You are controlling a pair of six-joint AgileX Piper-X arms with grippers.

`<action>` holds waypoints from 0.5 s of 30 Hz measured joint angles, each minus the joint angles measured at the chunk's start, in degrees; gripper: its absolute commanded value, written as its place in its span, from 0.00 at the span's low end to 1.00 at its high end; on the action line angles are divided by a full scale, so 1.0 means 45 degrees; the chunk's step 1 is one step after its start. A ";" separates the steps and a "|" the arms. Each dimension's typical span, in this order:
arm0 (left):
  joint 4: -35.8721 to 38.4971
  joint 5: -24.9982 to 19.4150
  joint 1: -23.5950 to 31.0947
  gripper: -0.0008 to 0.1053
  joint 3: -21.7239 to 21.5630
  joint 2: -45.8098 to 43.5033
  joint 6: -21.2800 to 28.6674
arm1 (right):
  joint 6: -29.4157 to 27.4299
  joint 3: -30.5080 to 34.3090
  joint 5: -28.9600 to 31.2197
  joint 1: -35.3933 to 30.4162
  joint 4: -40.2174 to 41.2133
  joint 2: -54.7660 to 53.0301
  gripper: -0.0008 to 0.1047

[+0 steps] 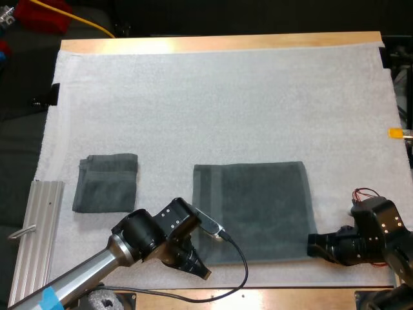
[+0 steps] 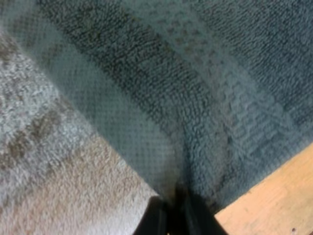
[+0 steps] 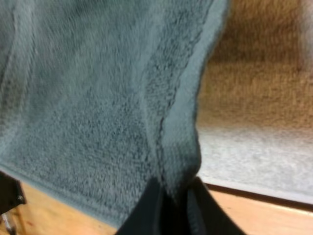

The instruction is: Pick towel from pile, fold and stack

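- The folded towel [image 1: 106,183] lies at the left of the white mat [image 1: 226,97].
- My left gripper [image 2: 177,208] pinches the near-left corner of the spread towel [image 1: 251,210], mid-mat.
- My right gripper [image 3: 173,191] clamps its near-right corner. Best to raise both corners level and together, then carry them evenly to the far edge.

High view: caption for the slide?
Left pincer and right pincer each pinch a near corner of the spread towel on the mat; folded towel lies apart.

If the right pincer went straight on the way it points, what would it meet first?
The towel: the right pincer is shut on its near right corner. Pushing on would likely bunch the cloth along its near edge, toward the left pincer at the other near corner.
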 measured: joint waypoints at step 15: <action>-0.1987 0.3622 0.4860 0.01 -0.0534 0.2566 0.0608 | 0.3387 0.0000 0.0391 0.0000 -0.4491 0.2103 0.01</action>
